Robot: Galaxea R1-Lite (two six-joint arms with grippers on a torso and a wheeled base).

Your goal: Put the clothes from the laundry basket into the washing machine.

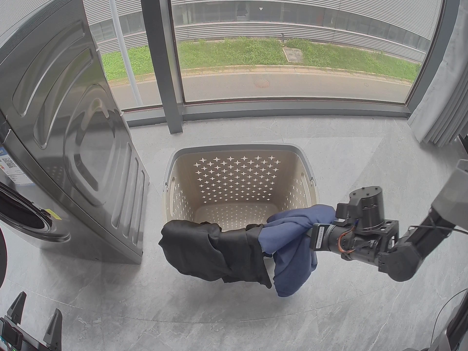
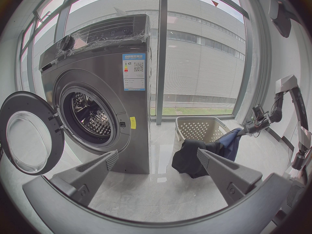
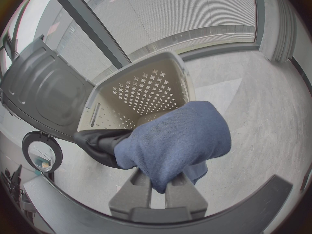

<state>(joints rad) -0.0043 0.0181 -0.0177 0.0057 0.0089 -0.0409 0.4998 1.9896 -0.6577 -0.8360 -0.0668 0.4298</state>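
here, bunched blue garment (image 1: 292, 252), limp black garment (image 1: 209, 250)

Right arm (image 1: 399, 262) black, cylindrical wrist motor, red wires, white label; left tool (image 2: 156, 154) grey, wedge-shaped, textured tips.

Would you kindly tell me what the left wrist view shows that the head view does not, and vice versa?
Left wrist view alone: the washing machine's perforated drum and the glass of its open door. Head view alone: the laundry basket's bare bottom and the road outside. Both: the basket, the right gripper shut on a blue garment, and a black garment hanging at the basket's near rim.
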